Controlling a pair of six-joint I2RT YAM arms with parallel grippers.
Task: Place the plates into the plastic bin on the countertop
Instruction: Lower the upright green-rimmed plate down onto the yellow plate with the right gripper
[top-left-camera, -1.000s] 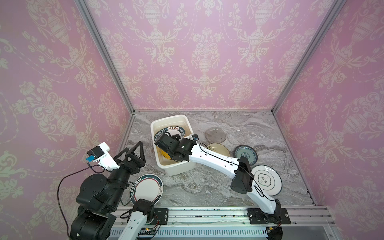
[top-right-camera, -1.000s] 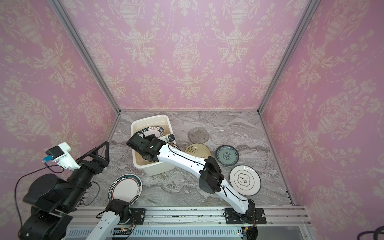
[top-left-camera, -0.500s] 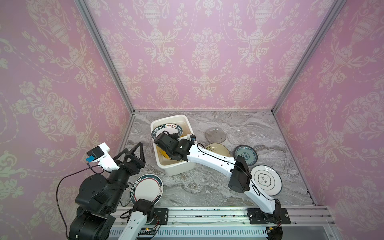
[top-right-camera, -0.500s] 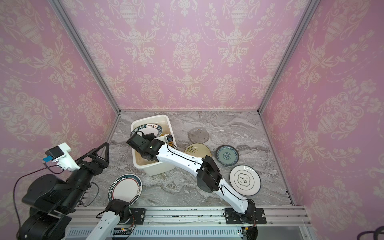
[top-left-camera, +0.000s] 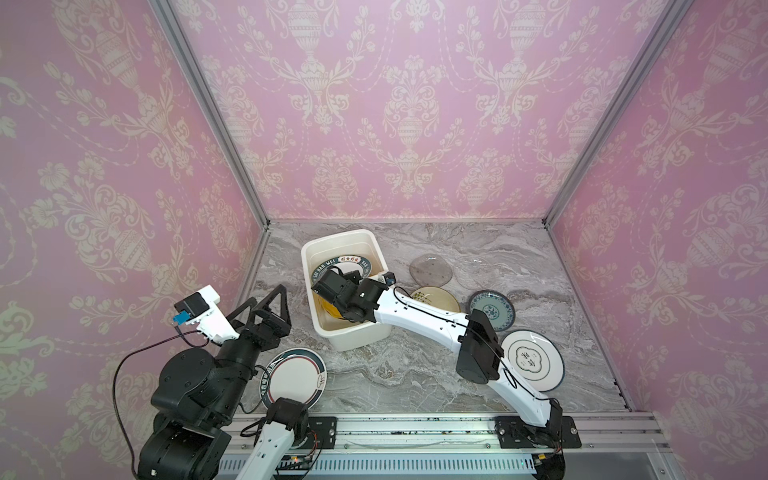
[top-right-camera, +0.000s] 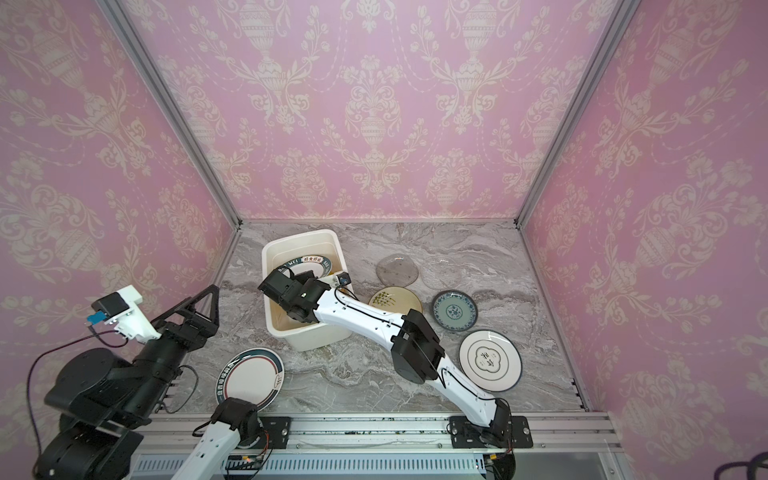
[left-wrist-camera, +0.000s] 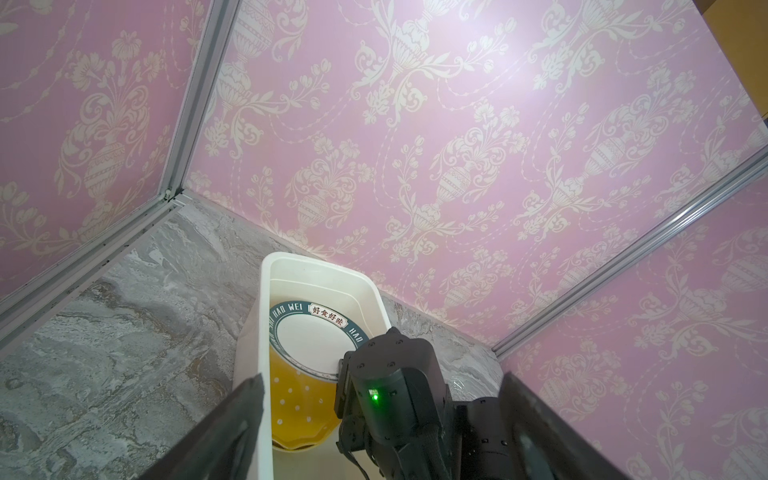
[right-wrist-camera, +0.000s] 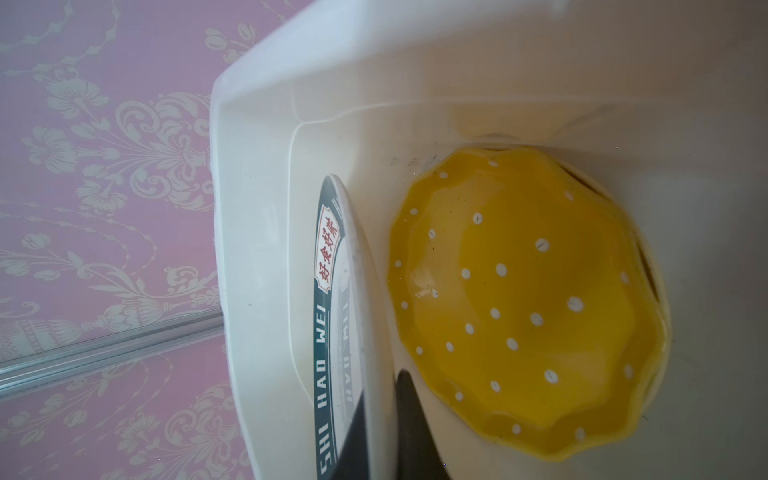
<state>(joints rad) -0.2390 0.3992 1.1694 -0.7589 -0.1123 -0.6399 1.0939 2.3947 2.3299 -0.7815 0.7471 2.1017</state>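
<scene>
1. Bin contents: the plastic bin (top-left-camera: 357, 334), a deep white tub with rounded corners and a rolled rim, sits at the far left of the countertop (top-left-camera: 395, 374). On its floor lies a glossy yellow scalloped plate (right-wrist-camera: 519, 299) with white dots. The edge of a paler yellow plate (right-wrist-camera: 660, 316) shows beneath it.
2. A lettered plate (top-left-camera: 345, 264), white with a dark teal rim, white lettering and a red-character label, stands tilted inside the bin and leans toward its far wall.
3. The right gripper (right-wrist-camera: 380, 399) reaches down into the bin, with its jaws clamped on the lettered plate's rim.
4. The left gripper (top-left-camera: 268, 297) hangs spread wide and empty just left of the bin.
5. Six more plates lie flat on the grey, veined, marble-look surface.
   - A dark-rimmed white plate (top-left-camera: 295, 380) lies near left.
   - A smoky glass plate (top-left-camera: 431, 269) and a clear glass plate (top-left-camera: 473, 272) lie to the far right of the bin.
   - A cream plate with green sprigs (top-left-camera: 436, 297) is partly behind the right arm.
   - A blue-patterned plate (top-left-camera: 491, 309) lies beside the cream one.
   - A white ringed plate (top-left-camera: 532, 359) lies near right.
</scene>
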